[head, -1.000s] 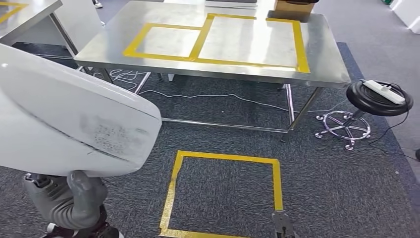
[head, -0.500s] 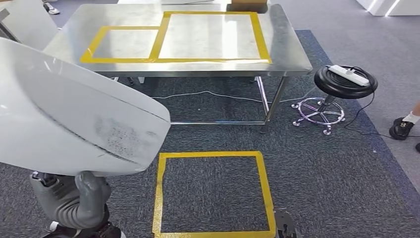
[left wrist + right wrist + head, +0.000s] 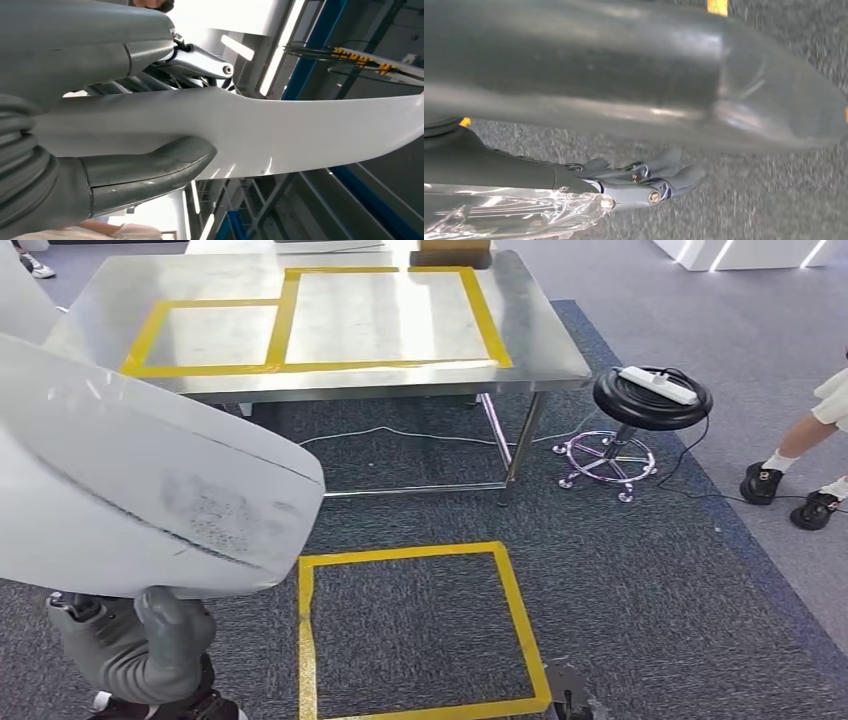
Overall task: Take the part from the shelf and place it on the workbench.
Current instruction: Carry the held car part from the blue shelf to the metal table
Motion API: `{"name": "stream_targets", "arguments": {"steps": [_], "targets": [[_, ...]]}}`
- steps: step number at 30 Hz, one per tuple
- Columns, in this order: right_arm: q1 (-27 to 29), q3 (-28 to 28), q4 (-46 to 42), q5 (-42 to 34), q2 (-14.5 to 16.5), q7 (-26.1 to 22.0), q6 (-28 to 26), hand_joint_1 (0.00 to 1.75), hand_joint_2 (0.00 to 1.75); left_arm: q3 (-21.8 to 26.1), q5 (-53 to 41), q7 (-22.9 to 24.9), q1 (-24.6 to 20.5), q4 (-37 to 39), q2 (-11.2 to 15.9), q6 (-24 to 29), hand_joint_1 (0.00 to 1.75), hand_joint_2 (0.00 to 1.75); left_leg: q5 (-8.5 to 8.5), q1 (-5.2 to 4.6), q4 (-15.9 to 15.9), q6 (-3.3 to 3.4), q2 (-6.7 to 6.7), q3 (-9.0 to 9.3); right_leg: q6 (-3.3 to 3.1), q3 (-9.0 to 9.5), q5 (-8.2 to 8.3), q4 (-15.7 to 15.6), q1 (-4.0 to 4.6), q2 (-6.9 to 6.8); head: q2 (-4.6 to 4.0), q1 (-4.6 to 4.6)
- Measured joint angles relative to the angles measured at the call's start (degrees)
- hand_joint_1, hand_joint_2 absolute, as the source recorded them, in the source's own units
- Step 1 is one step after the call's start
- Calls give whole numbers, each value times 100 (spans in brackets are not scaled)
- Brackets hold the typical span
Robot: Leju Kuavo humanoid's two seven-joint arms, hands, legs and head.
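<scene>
White and broad, the part [image 3: 140,480] rides at the robot's left, clamped in the left robot hand [image 3: 135,645] with the thumb [image 3: 150,172] under its face and darker fingers [image 3: 195,55] above, its long axis reaching out past the hand. The right robot hand [image 3: 644,180] hangs low over the carpet with nothing in it, fingers nearly straight. Beyond the taped floor square [image 3: 415,630], the steel counter [image 3: 545,345] lies ahead and slightly left, well apart from the part, so I judge the left arm must deliver it.

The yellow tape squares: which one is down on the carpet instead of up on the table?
The yellow tape square nearest the robot lies on the carpet; the other two sit side by side on the metal table.
</scene>
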Motion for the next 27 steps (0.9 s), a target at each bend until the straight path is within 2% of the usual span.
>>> {"name": "stream_targets", "arguments": {"steps": [2,4,5,6,7,9,11,12,14,16,17,19,20,21,22,23,25,27], "targets": [[-4,1,1,-30,0,68,129,0,0,-11,13,0,-11,3,-8,-9,175,175,14,10,-14,68,16,10,40,-176,-239,388,-1,-71,0,30],[0,1,2,-42,0,169,206,0,0,-23,61,0,-13,15,-9,-13,175,175,9,-8,-13,102,27,11,59,-525,-601,1161,2,-125,-1,54],[9,1,2,-31,0,247,219,0,0,-28,108,9,-13,25,-9,-12,175,175,7,-17,-12,108,31,12,60,-673,-706,1476,2,-134,-1,54],[20,1,2,-18,0,345,220,0,0,-31,168,40,-15,38,-9,-11,175,175,4,-25,-10,113,33,16,55,-736,-709,1611,3,-136,-1,55],[28,0,2,-6,0,434,217,0,0,-33,215,87,-19,54,-10,-9,175,175,0,-30,-9,114,33,24,43,-682,-602,1505,5,-137,-1,54],[32,1,3,26,0,572,217,0,0,-37,264,186,-26,93,-22,8,175,175,-14,-33,-7,98,32,49,12,-305,-240,756,10,-159,-1,56],[19,7,4,73,1,633,217,0,0,-37,267,217,-37,131,-37,31,175,175,-31,-56,2,50,31,59,-28,17,-46,131,25,-185,-1,54],[16,10,4,90,0,655,215,0,0,-37,268,217,-43,150,-41,38,175,175,-29,-66,-3,20,32,57,-50,68,-40,23,35,-188,0,51],[23,15,4,108,-4,675,215,0,0,-37,272,224,-58,184,-42,44,175,175,-15,-64,-29,-47,33,55,-109,65,-26,4,43,-162,1,48],[28,22,4,134,-7,691,223,0,0,-37,289,252,-71,210,-42,39,175,175,-105,-52,71,-118,32,5,-175,72,2,-32,27,-151,1,35],[26,29,4,160,-7,722,221,0,0,-37,308,280,-77,225,-39,21,175,175,-237,-48,275,-150,31,-91,-204,77,12,-50,15,-149,0,24],[25,46,4,207,-7,847,170,0,0,-37,412,351,-84,262,-31,-69,175,175,-590,-41,968,-191,29,-428,-235,72,12,-53,12,-148,-1,4],[29,54,4,219,-7,927,122,0,0,-36,473,385,-84,285,-27,-130,175,175,-710,-38,1300,-203,30,-598,-238,69,10,-53,13,-147,-1,5],[32,58,4,221,-7,1000,69,0,0,-35,519,407,-84,305,-25,-180,175,175,-732,-37,1485,-210,30,-698,-240,68,9,-52,12,-145,-1,4],[35,60,4,226,-6,1069,10,0,0,-35,538,422,-86,324,-25,-218,175,175,-643,-35,1467,-212,30,-699,-238,69,9,-52,10,-140,-1,5],[35,60,4,235,-5,1132,-47,0,0,-34,525,424,-88,338,-27,-237,175,175,-463,-31,1236,-210,30,-589,-234,74,10,-51,6,-130,-1,4],[30,60,4,260,-5,1229,-145,0,0,-34,492,422,-99,356,-35,-265,175,175,-99,-22,486,-203,27,-214,-195,74,9,-36,11,-102,-1,-3],[25,60,3,272,-6,1272,-194,0,0,-34,480,418,-112,367,-48,-288,175,175,22,-22,29,-149,12,-3,-131,52,15,-28,31,-79,0,-2]]}}
